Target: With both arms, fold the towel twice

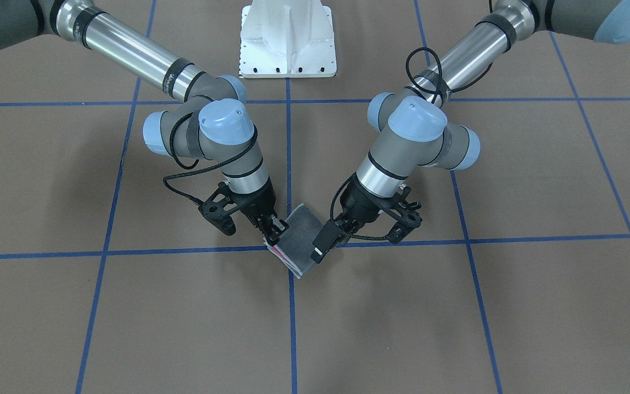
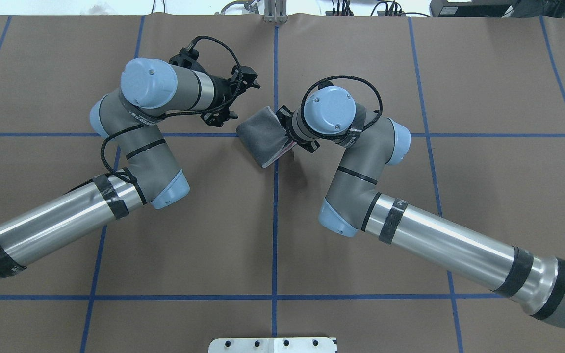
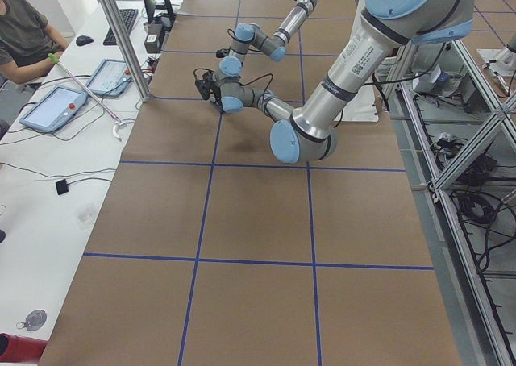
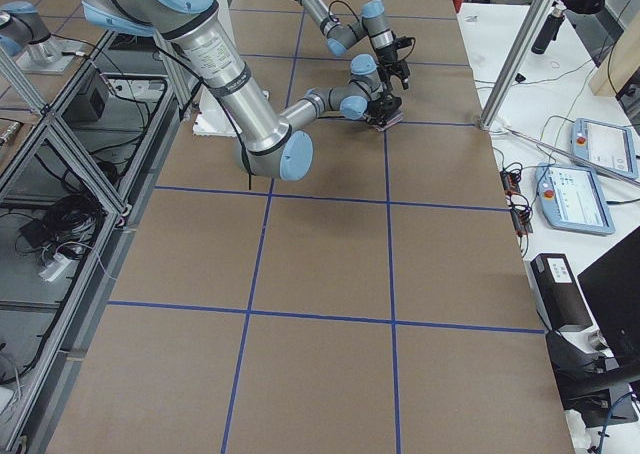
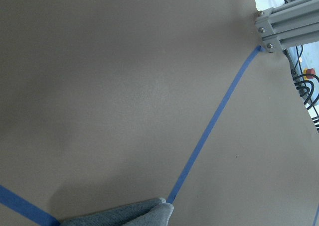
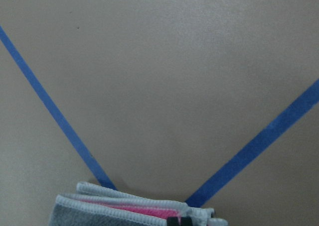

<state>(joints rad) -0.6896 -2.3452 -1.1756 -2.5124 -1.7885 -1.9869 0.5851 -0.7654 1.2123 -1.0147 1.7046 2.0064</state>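
Observation:
The towel (image 1: 298, 241) lies folded into a small thick pad, dark grey face up, on the blue tape crossing at the table's middle. Its stacked pale edges and a pink strip show in the right wrist view (image 6: 124, 208). My right gripper (image 1: 272, 236) is shut on the towel's open-edged side and pinches it (image 2: 263, 139). My left gripper (image 1: 323, 246) hangs just above the opposite, folded side with its jaws apart and holds nothing. From overhead the left gripper (image 2: 226, 116) stands just off the towel's corner. The left wrist view shows only the grey fold (image 5: 124, 216).
The white pedestal base (image 1: 287, 44) stands at the robot's side of the table. An aluminium frame post (image 5: 286, 22) stands at the far table edge. Blue tape lines (image 2: 275, 220) grid the brown table cover. An operator's desk with tablets (image 3: 56, 108) lies beyond the table.

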